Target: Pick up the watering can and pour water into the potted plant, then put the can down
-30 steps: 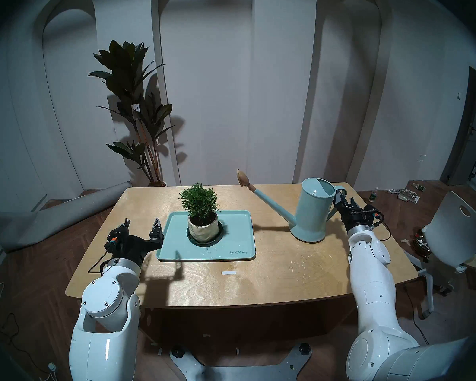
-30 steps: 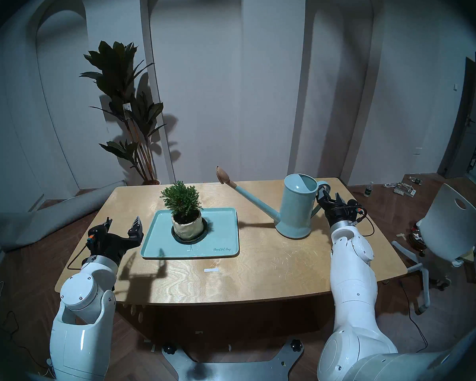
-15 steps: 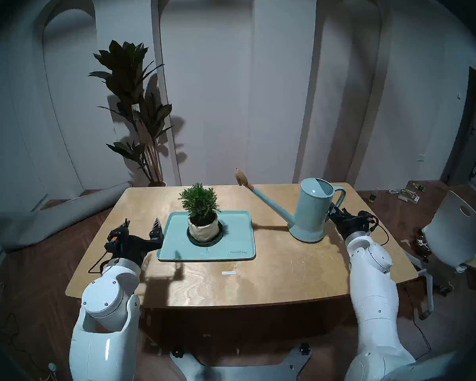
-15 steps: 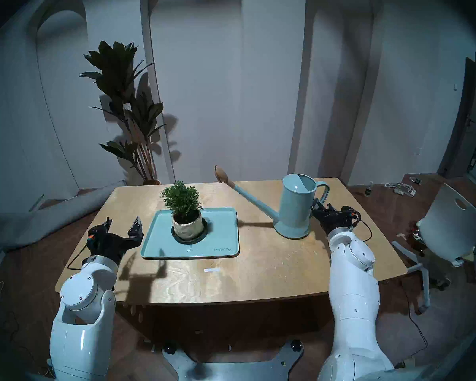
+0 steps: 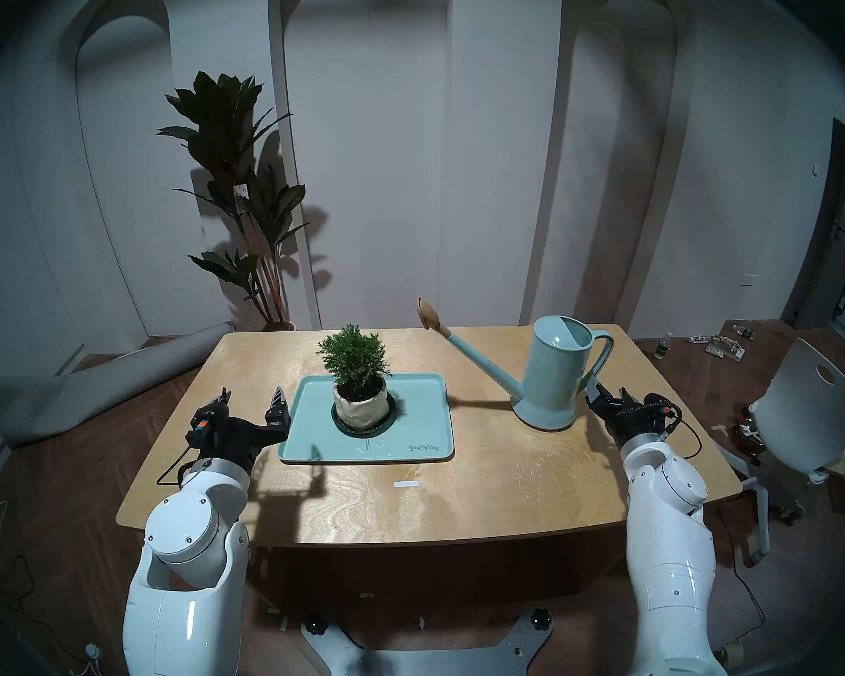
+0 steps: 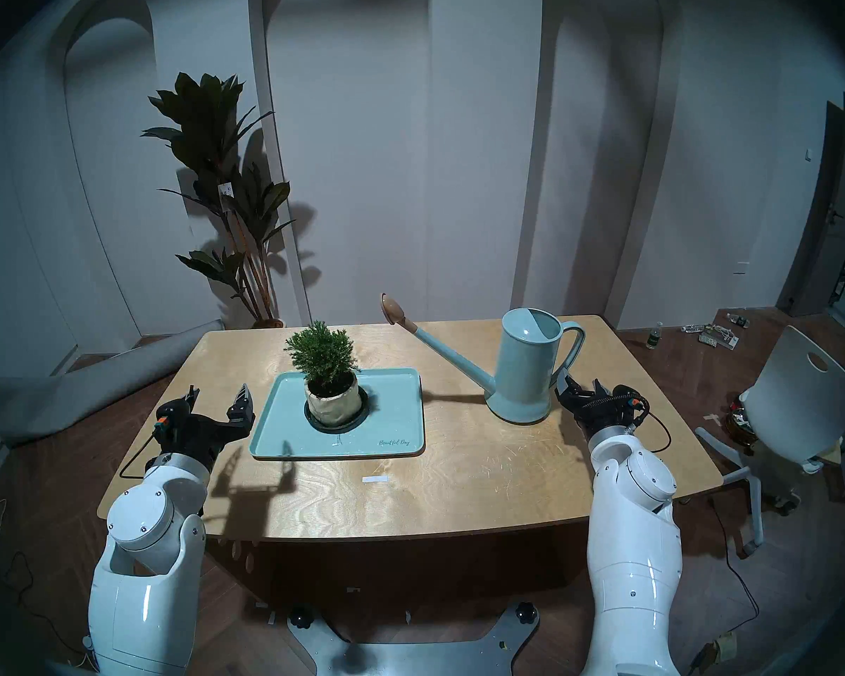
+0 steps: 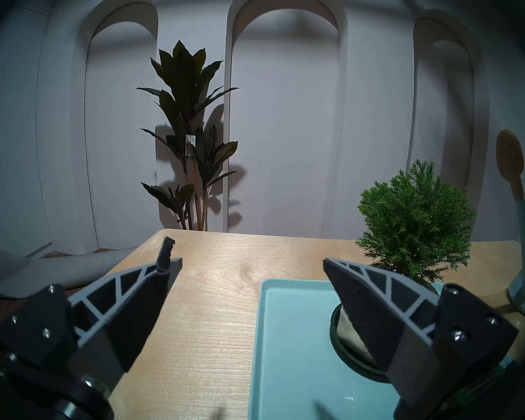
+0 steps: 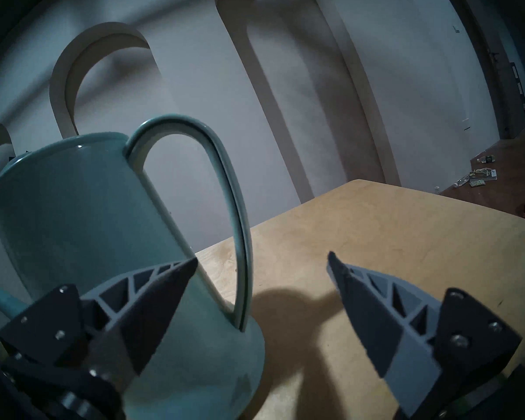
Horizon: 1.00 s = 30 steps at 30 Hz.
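The pale teal watering can (image 5: pixel 554 372) stands upright on the table's right side, with its handle (image 8: pixel 225 180) to the right. Its spout and tan rose head (image 5: pixel 428 313) point left and up towards the potted plant (image 5: pixel 354 363). That plant is a small bushy conifer in a cream pot on a black saucer. My right gripper (image 5: pixel 608 389) is open and empty. It sits low beside the can's base, just short of the handle's lower end (image 8: pixel 262 257). My left gripper (image 5: pixel 251 394) is open and empty at the tray's left edge (image 7: pixel 247 254).
The pot stands on a teal tray (image 5: pixel 411 441) on the wooden table (image 5: pixel 459 504). A white tape strip (image 5: pixel 406 485) lies near the front. A white chair (image 5: pixel 810 416) is at the right. A tall floor plant (image 5: pixel 235 172) and a rolled grey mat (image 5: pixel 94 387) are behind on the left.
My right gripper has dropped from the upper part of the can's handle to low beside the base and drawn back towards me. The can stays upright on the table. The left arm is still.
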Motion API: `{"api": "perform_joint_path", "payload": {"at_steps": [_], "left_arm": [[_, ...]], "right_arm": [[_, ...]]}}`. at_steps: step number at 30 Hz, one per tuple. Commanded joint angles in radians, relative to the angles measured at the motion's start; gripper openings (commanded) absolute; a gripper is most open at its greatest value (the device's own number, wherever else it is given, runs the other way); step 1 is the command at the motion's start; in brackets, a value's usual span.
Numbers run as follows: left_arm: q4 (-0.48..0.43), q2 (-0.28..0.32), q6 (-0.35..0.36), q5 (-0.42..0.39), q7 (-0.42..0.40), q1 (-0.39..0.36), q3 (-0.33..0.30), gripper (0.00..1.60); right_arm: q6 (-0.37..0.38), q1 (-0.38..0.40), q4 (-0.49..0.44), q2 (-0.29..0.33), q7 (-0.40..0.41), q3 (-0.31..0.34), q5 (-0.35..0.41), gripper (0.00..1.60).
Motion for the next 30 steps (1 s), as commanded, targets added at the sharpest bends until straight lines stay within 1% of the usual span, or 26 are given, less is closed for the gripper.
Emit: {"api": "perform_joint_path", "payload": {"at_steps": [1, 2, 3, 4, 5, 7, 9, 12, 13, 14, 16, 17, 18, 19, 21, 22, 23, 24, 25, 26, 27, 28, 29, 30], "left_arm": [[-0.015, 0.001, -0.004, -0.001, 0.0, -0.008, -0.001, 1.6], [-0.014, 0.001, -0.004, -0.001, 0.0, -0.008, -0.001, 1.6], [-0.013, 0.001, -0.004, -0.001, 0.0, -0.008, -0.001, 1.6], [-0.013, 0.001, -0.004, -0.001, 0.0, -0.008, -0.001, 1.6], [-0.012, 0.001, -0.004, -0.001, 0.0, -0.008, -0.001, 1.6], [-0.01, 0.001, -0.004, -0.001, 0.0, -0.008, -0.001, 1.6], [-0.01, 0.001, -0.004, -0.001, 0.0, -0.008, -0.001, 1.6], [-0.008, 0.002, -0.004, 0.0, 0.0, -0.009, -0.001, 1.6], [-0.007, 0.002, -0.004, 0.0, -0.001, -0.009, -0.001, 1.6], [-0.007, 0.002, -0.004, 0.0, -0.001, -0.009, -0.001, 1.6], [-0.005, 0.002, -0.004, 0.0, -0.001, -0.009, -0.001, 1.6], [-0.005, 0.002, -0.005, 0.0, -0.001, -0.01, -0.001, 1.6], [-0.005, 0.002, -0.005, 0.0, -0.001, -0.01, -0.001, 1.6], [-0.005, 0.002, -0.005, 0.0, -0.001, -0.01, -0.001, 1.6], [-0.005, 0.003, -0.005, 0.0, -0.001, -0.011, -0.001, 1.6], [-0.006, 0.003, -0.005, 0.0, -0.001, -0.011, -0.001, 1.6], [-0.006, 0.003, -0.005, 0.0, -0.001, -0.011, -0.001, 1.6], [-0.006, 0.003, -0.006, 0.0, -0.001, -0.011, -0.001, 1.6], [-0.006, 0.003, -0.006, -0.001, -0.001, -0.011, -0.001, 1.6], [-0.007, 0.003, -0.006, -0.001, -0.001, -0.011, -0.001, 1.6], [-0.007, 0.003, -0.006, -0.001, -0.001, -0.011, -0.001, 1.6], [-0.008, 0.003, -0.006, -0.001, -0.001, -0.011, -0.001, 1.6], [-0.008, 0.003, -0.006, -0.001, -0.001, -0.011, -0.001, 1.6], [-0.009, 0.003, -0.006, -0.001, -0.001, -0.011, -0.001, 1.6]], "right_arm": [[-0.074, -0.049, -0.108, -0.009, 0.04, 0.002, 0.0, 1.6], [-0.088, -0.042, -0.101, -0.002, 0.043, 0.009, 0.002, 1.6], [-0.111, -0.046, -0.125, 0.007, 0.05, 0.016, -0.005, 1.6], [-0.111, -0.046, -0.125, 0.007, 0.05, 0.016, -0.005, 1.6], [-0.118, -0.051, -0.154, 0.005, 0.053, 0.021, -0.003, 1.6], [-0.148, -0.055, -0.175, 0.015, 0.058, 0.035, -0.01, 1.6], [-0.157, -0.059, -0.187, 0.02, 0.059, 0.04, -0.016, 1.6], [-0.187, -0.068, -0.241, 0.036, 0.061, 0.062, -0.029, 1.6], [-0.196, -0.062, -0.225, 0.046, 0.063, 0.068, -0.033, 1.6], [-0.202, -0.071, -0.256, 0.051, 0.065, 0.073, -0.041, 1.6], [-0.224, -0.072, -0.284, 0.072, 0.076, 0.083, -0.062, 1.6], [-0.233, -0.077, -0.306, 0.076, 0.082, 0.086, -0.069, 1.6], [-0.24, -0.075, -0.306, 0.081, 0.089, 0.085, -0.072, 1.6], [-0.244, -0.079, -0.332, 0.081, 0.097, 0.082, -0.075, 1.6], [-0.257, -0.076, -0.346, 0.082, 0.118, 0.066, -0.078, 1.6], [-0.263, -0.078, -0.364, 0.079, 0.143, 0.04, -0.081, 1.6], [-0.263, -0.078, -0.364, 0.079, 0.143, 0.04, -0.081, 1.6], [-0.264, -0.083, -0.384, 0.072, 0.153, 0.026, -0.082, 1.6], [-0.265, -0.09, -0.406, 0.067, 0.166, 0.008, -0.084, 1.6], [-0.265, -0.09, -0.407, 0.056, 0.184, -0.024, -0.081, 1.6], [-0.259, -0.101, -0.434, 0.042, 0.191, -0.047, -0.083, 1.6], [-0.261, -0.101, -0.422, 0.036, 0.203, -0.069, -0.085, 1.6], [-0.253, -0.12, -0.451, 0.022, 0.21, -0.09, -0.09, 1.6], [-0.246, -0.132, -0.459, 0.006, 0.216, -0.11, -0.089, 1.6]]}}
